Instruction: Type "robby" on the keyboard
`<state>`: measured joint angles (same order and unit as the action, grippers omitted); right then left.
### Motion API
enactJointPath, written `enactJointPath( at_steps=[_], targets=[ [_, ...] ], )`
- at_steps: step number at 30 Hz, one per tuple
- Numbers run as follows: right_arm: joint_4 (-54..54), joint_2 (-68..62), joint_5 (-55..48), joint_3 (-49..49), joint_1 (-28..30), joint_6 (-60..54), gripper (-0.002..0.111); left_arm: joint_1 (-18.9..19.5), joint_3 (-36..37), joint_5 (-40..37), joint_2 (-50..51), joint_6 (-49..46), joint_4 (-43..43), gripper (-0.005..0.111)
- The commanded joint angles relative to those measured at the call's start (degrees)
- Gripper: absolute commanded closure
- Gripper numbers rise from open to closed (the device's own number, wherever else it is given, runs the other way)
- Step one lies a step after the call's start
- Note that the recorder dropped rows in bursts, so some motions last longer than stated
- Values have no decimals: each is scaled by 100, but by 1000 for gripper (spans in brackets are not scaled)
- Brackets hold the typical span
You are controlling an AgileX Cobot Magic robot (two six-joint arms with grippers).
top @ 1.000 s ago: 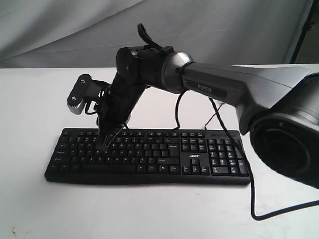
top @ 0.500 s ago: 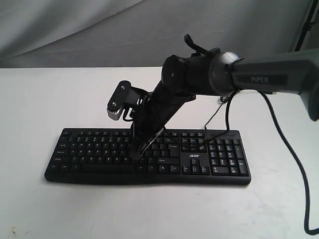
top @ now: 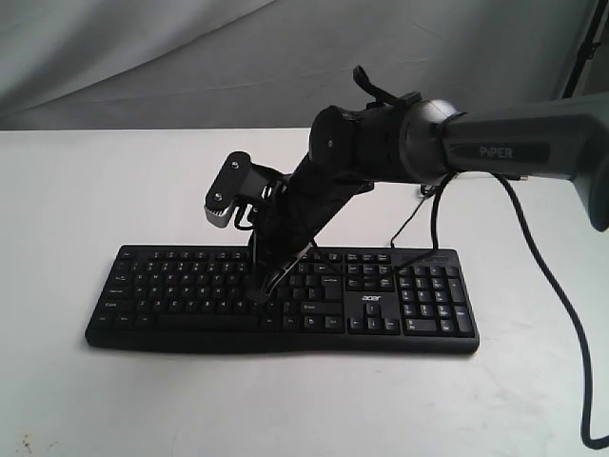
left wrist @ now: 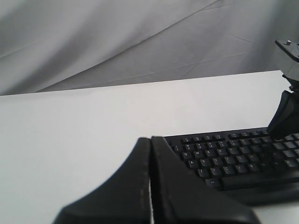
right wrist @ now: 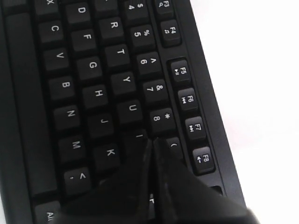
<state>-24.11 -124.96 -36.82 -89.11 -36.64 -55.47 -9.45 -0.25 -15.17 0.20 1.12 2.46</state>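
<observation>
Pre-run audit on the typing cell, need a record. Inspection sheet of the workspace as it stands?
Surface: flat white table, faint specks at its near left corner.
Job's things: wide black plastic keyboard with number pad and white acer logo, lying flat on the table.
Clutter: nothing seen.
Grippers: right gripper shut, tips down at the letter block near the I and 8 keys; contact cannot be told. Left gripper shut, away from the keyboard, off its Q-A-Z end.
Cables: thin black cable loops over the table at the right; its ends are hidden.
Surroundings: grey draped cloth backdrop.
</observation>
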Motion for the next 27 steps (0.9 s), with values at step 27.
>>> enactJointPath(
  at_steps=[27],
  targets=[
    [-157, -146, 22, 10, 79, -233, 108, -36, 25, 31, -20, 16, 27, 107]
  ],
)
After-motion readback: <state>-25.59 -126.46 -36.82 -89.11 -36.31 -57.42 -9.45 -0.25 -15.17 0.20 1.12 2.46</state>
